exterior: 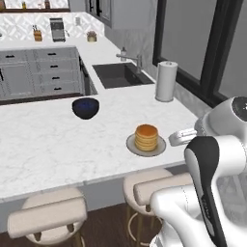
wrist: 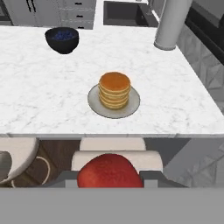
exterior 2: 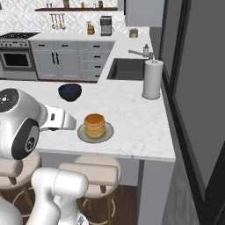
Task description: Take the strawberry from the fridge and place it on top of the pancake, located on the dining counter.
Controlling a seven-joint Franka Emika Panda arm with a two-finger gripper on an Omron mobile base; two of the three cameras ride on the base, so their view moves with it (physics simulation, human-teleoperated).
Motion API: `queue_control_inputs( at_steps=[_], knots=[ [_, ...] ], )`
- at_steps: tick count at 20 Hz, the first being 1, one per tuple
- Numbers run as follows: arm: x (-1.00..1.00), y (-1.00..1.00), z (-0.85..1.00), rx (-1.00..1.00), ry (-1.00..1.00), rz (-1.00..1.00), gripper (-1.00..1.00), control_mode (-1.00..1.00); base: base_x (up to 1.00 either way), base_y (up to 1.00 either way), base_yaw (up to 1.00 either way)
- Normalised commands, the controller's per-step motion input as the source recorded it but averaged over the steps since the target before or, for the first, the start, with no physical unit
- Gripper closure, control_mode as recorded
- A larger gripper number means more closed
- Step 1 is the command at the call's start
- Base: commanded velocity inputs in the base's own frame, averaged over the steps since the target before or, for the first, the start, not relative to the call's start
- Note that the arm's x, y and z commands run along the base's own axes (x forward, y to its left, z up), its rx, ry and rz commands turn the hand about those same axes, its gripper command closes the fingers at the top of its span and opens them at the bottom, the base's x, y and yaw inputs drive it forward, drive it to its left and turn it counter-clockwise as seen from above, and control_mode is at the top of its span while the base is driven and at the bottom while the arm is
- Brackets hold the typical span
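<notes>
holding the deep-red rounded strawberry (wrist: 110, 170) pinched in your gripper (wrist: 109, 177) near the stools, you're wanting a level carry over the white marble dining counter (wrist: 52, 109), centring above the golden-brown pancake stack (wrist: 114, 89) before lowering.

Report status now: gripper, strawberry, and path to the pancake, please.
Gripper shut on strawberry. Pancake on plate ahead, top bare. Nothing in between; bowl off to side.
</notes>
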Motion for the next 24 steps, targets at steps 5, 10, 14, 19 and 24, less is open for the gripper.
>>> queue_control_inputs(
  at_steps=[5,10,14,19,24],
  knots=[
    [0.0,0.0,0.0,0.0,0.0,0.0,1.0,1.0,0.41,-0.02,0.27],
    [0.0,0.0,0.0,0.0,0.0,0.0,1.0,1.0,0.26,-0.48,0.06],
    [0.0,0.0,0.0,0.0,0.0,0.0,1.0,1.0,0.22,-0.41,-0.01],
    [0.0,0.0,0.0,0.0,0.0,0.0,1.0,1.0,0.06,0.01,-0.01],
    [0.0,0.0,0.0,0.0,0.0,0.0,1.0,1.0,0.06,0.04,0.0]
  ],
)
